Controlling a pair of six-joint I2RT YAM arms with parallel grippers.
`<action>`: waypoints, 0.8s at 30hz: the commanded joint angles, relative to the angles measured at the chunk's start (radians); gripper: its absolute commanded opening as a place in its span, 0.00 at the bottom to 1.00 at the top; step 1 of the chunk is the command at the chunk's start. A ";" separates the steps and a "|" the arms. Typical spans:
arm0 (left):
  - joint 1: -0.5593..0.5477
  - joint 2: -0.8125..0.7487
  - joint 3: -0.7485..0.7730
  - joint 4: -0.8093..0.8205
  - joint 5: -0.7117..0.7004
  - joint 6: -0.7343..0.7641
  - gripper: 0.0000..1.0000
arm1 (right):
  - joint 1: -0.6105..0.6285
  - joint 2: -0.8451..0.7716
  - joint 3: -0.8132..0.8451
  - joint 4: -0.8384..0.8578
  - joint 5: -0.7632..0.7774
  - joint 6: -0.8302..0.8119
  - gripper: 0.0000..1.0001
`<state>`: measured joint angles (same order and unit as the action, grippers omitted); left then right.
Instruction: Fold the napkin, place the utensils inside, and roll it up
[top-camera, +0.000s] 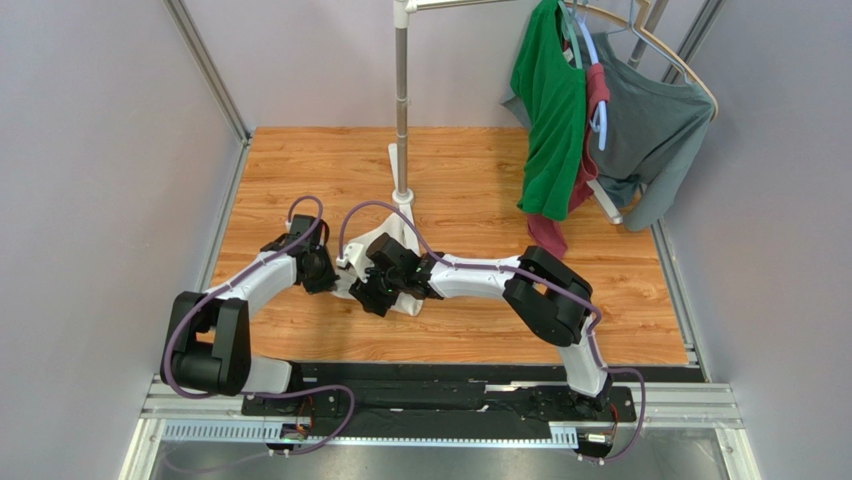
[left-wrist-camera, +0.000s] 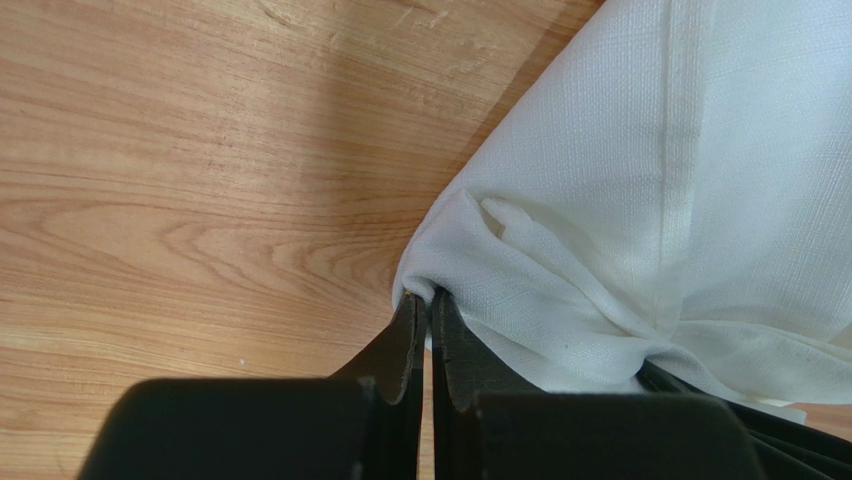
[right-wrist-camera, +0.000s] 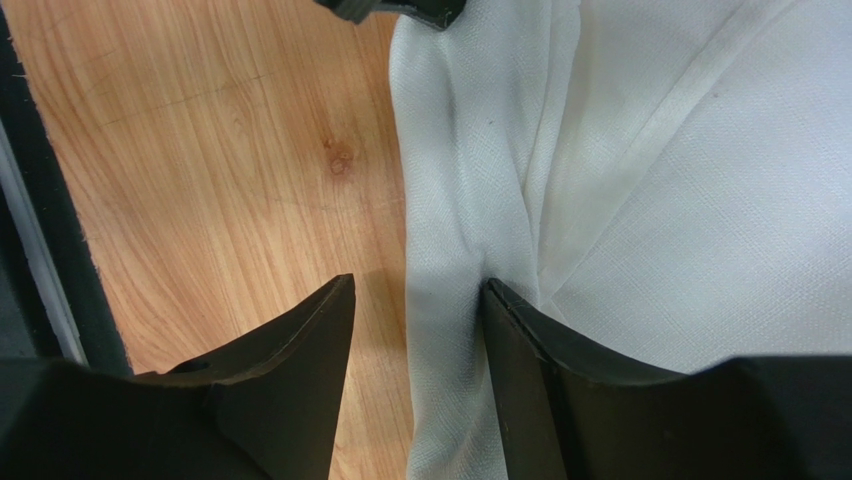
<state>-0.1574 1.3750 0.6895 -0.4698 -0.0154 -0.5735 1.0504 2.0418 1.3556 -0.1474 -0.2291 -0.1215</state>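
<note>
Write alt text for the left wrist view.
The left gripper is shut, pinching a bunched edge of the white napkin at its fingertips. The napkin spreads up and to the right across the light wooden table, creased where it is gathered.

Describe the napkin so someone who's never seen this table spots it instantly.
On the wooden table, look just in front of the white pole stand. The napkin is the bunched cloth there, pinched in the left gripper. It is white and lies on the table; the green shirt and grey shirt hang at the far right.
</note>
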 joint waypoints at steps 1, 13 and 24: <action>0.001 -0.002 0.001 -0.001 -0.003 0.026 0.05 | 0.002 0.057 -0.019 -0.017 0.120 -0.001 0.54; 0.012 -0.295 0.093 -0.170 -0.086 -0.038 0.66 | 0.003 0.078 -0.125 -0.035 0.156 0.144 0.14; 0.025 -0.588 -0.050 -0.211 -0.207 -0.120 0.67 | 0.002 0.049 -0.073 -0.089 -0.191 0.301 0.00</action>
<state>-0.1387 0.8547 0.6952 -0.6392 -0.1650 -0.6422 1.0359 2.0460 1.2984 -0.0505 -0.2451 0.0792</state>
